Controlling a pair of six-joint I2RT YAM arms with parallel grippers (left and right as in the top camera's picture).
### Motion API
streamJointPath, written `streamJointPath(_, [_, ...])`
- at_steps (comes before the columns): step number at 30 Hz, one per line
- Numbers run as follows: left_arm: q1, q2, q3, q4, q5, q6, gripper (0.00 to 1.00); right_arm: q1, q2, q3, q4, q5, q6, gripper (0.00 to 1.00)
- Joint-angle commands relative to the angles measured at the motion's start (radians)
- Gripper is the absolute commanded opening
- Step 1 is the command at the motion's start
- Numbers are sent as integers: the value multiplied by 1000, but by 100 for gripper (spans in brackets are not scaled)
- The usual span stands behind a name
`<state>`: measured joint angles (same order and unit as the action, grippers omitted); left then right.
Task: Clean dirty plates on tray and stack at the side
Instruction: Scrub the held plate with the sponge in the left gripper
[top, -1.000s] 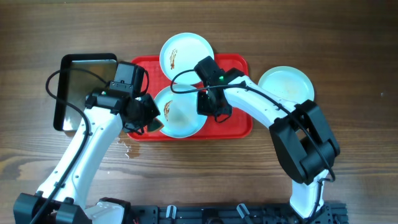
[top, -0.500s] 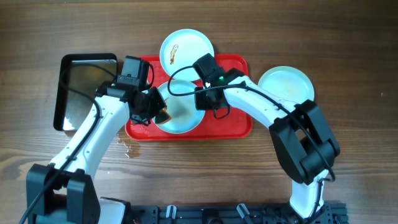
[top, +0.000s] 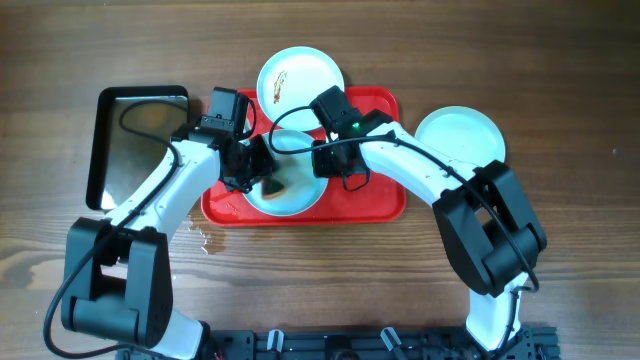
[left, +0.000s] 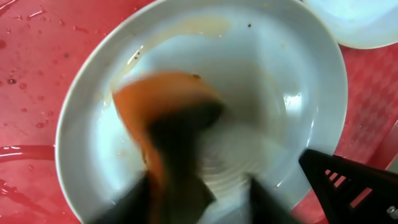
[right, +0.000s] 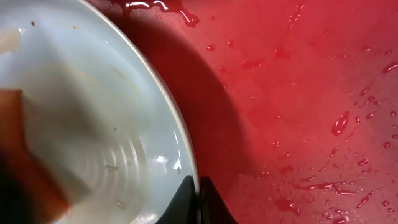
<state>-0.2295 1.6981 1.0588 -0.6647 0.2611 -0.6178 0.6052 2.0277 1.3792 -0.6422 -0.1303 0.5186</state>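
R wrist: right hand (right: 198, 200) pinched on plate (right: 99, 106) rim, L wrist: blurry left hand (left: 186, 186) open around sponge (left: 155, 99), overhead: smeared plate (top: 300, 85) at tray's (top: 380, 205) 12 o'clock

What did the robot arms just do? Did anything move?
The left gripper slid right, from the middle plate's left edge onto it, carrying its orange sponge over the smear. The right gripper kept pinching that plate's rim. The back plate, side plate, tray and dark pan stayed put.

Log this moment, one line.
left claw: orange sponge on middle plate | right claw: pinching its rim | far plate: smeared | side plate: off tray
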Motion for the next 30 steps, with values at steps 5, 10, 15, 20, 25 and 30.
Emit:
streamJointPath(5, [-6, 6, -2, 11, -4, 8, 80, -12, 11, -7, 2, -7, 5, 4])
streamJointPath(10, [-11, 16, -2, 1, -58, 9, 64, -13, 11, -7, 2, -4, 5, 4])
streamJointPath(15, [-11, 64, -2, -14, -72, 8, 28, -14, 11, -7, 2, -3, 4, 4])
streamJointPath(20, [-14, 56, 2, -11, -25, 8, 4, -14, 11, -7, 3, -3, 5, 4])
streamJointPath(25, [-92, 50, 2, 39, 11, 8, 4, -14, 11, -7, 10, -4, 5, 4])
streamJointPath(30, [-122, 25, 2, 56, -89, 3, 4, -14, 11, -7, 11, -4, 5, 4])
